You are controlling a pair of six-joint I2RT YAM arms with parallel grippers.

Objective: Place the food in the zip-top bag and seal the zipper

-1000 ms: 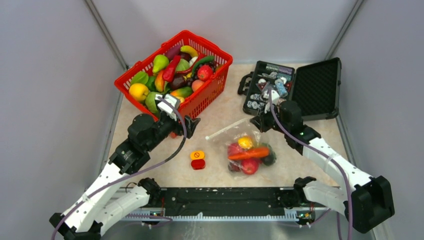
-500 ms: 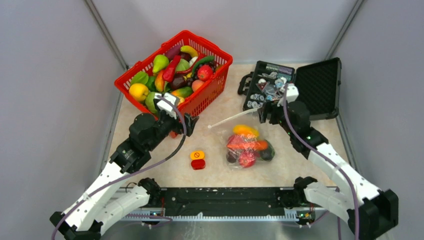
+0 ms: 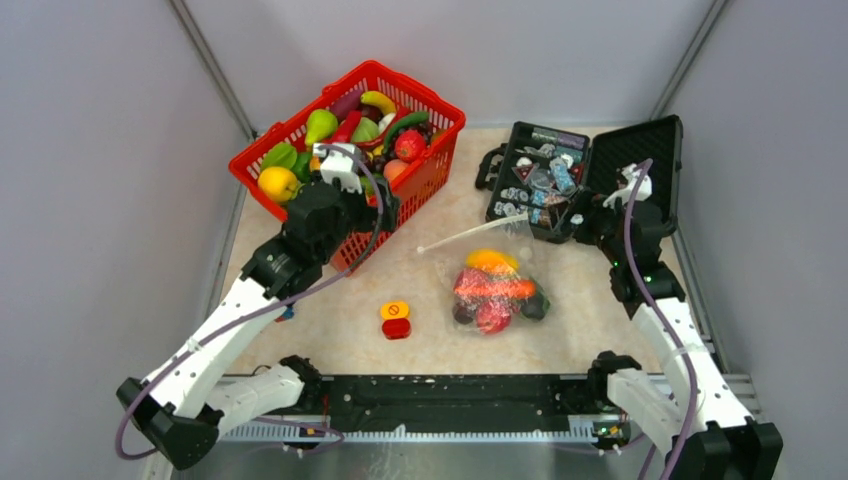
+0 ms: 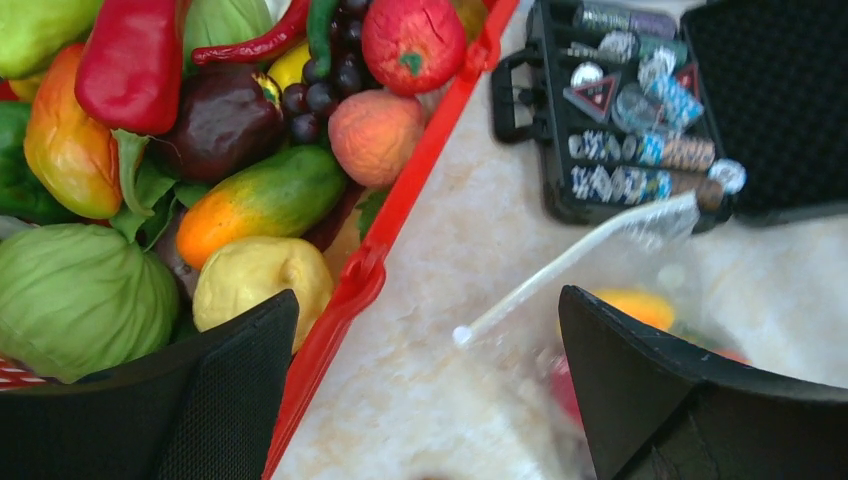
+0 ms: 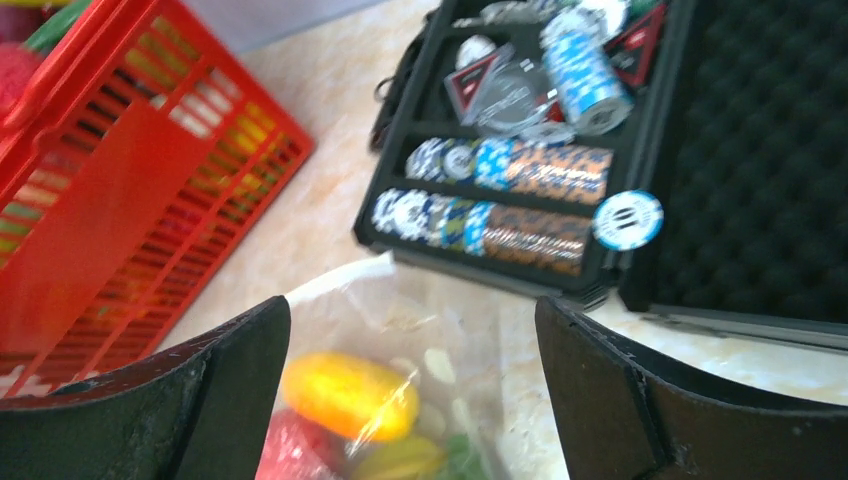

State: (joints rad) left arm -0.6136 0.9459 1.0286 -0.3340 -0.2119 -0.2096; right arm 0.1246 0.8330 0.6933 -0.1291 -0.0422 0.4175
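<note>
Three containers: a red slatted plastic basket (image 3: 425, 89) heaped with glossy food (image 3: 320, 127), a black hard case (image 3: 640, 170) with chips (image 3: 540, 185) and a foam lid, and the crinkly clear zip-top bag (image 3: 492, 285) on the table (image 3: 560, 330) by the case, a few pieces inside. Left gripper (image 4: 428, 300) and right gripper (image 5: 412, 305) both gape wide, empty.

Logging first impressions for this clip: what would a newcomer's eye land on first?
The red basket heaped with glossy toy fruit and vegetables, at the far left. Then the clear zip-top bag lying in the middle with several bright pieces inside, and the open black case of poker chips at the far right.
</note>
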